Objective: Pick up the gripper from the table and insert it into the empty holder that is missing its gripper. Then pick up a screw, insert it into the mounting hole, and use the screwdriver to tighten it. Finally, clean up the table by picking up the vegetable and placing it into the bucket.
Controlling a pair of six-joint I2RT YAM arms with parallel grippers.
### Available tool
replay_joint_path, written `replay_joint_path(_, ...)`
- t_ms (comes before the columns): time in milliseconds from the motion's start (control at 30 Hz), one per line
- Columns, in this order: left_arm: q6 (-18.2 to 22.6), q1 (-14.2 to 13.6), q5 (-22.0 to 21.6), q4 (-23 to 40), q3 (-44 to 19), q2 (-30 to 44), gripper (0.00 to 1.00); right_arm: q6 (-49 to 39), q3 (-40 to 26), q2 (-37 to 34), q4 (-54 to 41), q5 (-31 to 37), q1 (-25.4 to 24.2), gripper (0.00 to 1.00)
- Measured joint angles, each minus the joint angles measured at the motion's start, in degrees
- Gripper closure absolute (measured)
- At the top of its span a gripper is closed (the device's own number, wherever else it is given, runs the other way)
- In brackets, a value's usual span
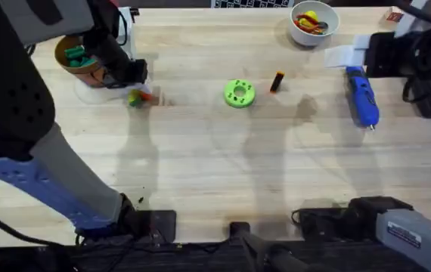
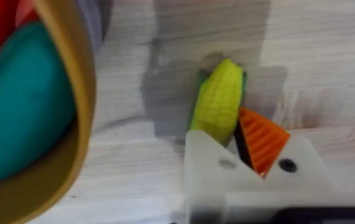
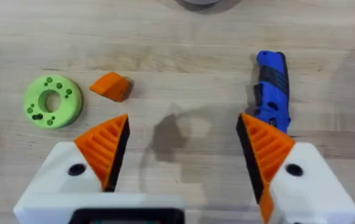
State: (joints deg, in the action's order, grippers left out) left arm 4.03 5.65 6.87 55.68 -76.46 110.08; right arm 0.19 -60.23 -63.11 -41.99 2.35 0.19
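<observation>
The yellow-and-green vegetable (image 1: pixel 134 98) (image 2: pixel 218 102) lies just right of the orange bucket (image 1: pixel 79 60), whose tan rim (image 2: pixel 78 93) is close beside it. My left gripper (image 1: pixel 141 96) (image 2: pixel 218 134) is shut beside the vegetable, with an orange pad (image 2: pixel 261 137) pressed against its side. The lime-green holder (image 1: pixel 239 93) (image 3: pixel 52 101) sits mid-table, with the small dark gripper block with an orange edge (image 1: pixel 277 81) (image 3: pixel 111 86) beside it. Further right lies the blue screwdriver (image 1: pixel 362 96) (image 3: pixel 272 90). My right gripper (image 1: pixel 344 57) (image 3: pixel 184 124) hangs open above bare table between block and screwdriver.
A white bowl (image 1: pixel 314 23) with coloured pieces stands at the back right. Teal and green pieces fill the bucket. Small dark specks (image 1: pixel 140 200) lie near the front left edge, too small to identify. The arm bases line the front edge.
</observation>
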Motion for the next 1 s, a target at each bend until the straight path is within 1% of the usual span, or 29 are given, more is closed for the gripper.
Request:
replay_joint_path(400, 0.0, 0.1, 0.2, 0.2, -0.1, 0.0, 0.992, 0.0, 0.0, 0.0, 0.0, 0.0, 0.0, 0.008)
replay_joint_path(500, 0.0, 0.1, 0.2, 1.3, -0.8, 0.1, 0.992, 0.0, 0.0, 0.0, 0.0, 0.0, 0.0, 0.008)
replay_joint_path(667, 0.0, 0.0, 0.2, 5.7, -5.2, 0.1, 0.992, 0.0, 0.0, 0.0, 0.0, 0.0, 0.0, 0.007)
replay_joint_path(767, 0.0, 0.0, 0.2, 7.3, -8.0, -0.7, 0.992, 0.0, 0.0, 0.0, 0.0, 0.0, 0.0, 0.008)
replay_joint_path(1000, 0.0, 0.0, 0.2, 8.5, -12.6, -6.5, 0.992, 0.0, 0.0, 0.0, 0.0, 0.0, 0.0, 0.008)
